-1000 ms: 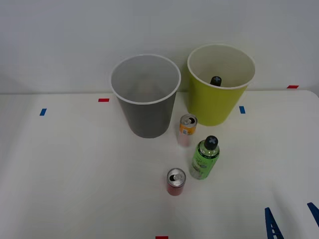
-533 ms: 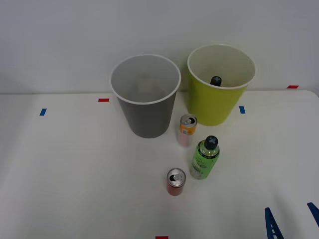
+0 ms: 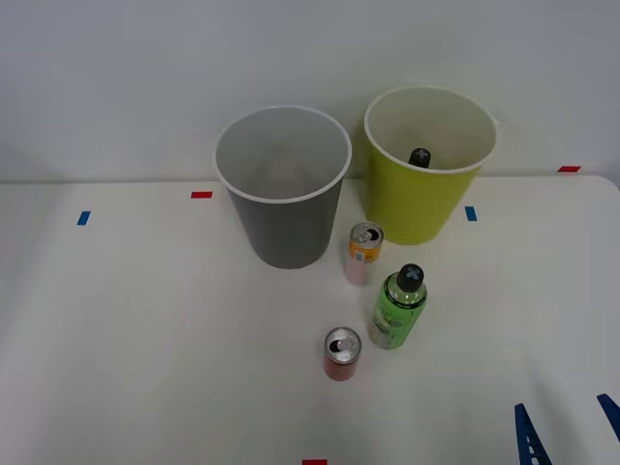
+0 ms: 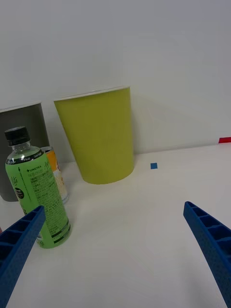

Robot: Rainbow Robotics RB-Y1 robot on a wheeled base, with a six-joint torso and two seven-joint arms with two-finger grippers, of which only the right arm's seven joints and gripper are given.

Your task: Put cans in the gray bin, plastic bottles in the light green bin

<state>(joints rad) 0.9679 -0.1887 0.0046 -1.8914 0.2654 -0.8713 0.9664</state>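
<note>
At the front view's lower right, the blue ribbed right claw [image 3: 567,433] gapes wide and empty over the white surface [image 3: 145,339], touching nothing; the green-labelled clear plastic bottle [image 4: 38,190] stands near one finger [image 4: 19,245].

Gripper [image 4: 115,245] spread wide; green-label bottle [image 4: 37,192] upright beside light green bin [image 4: 98,137].

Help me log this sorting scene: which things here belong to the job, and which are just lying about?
Job: round gray plastic bin; round yellow-green plastic bin; short red can; slim orange-and-pink can; green-labelled clear bottle; black-capped bottle inside the green bin.
Lying about: red tape marks; blue tape marks.
</note>
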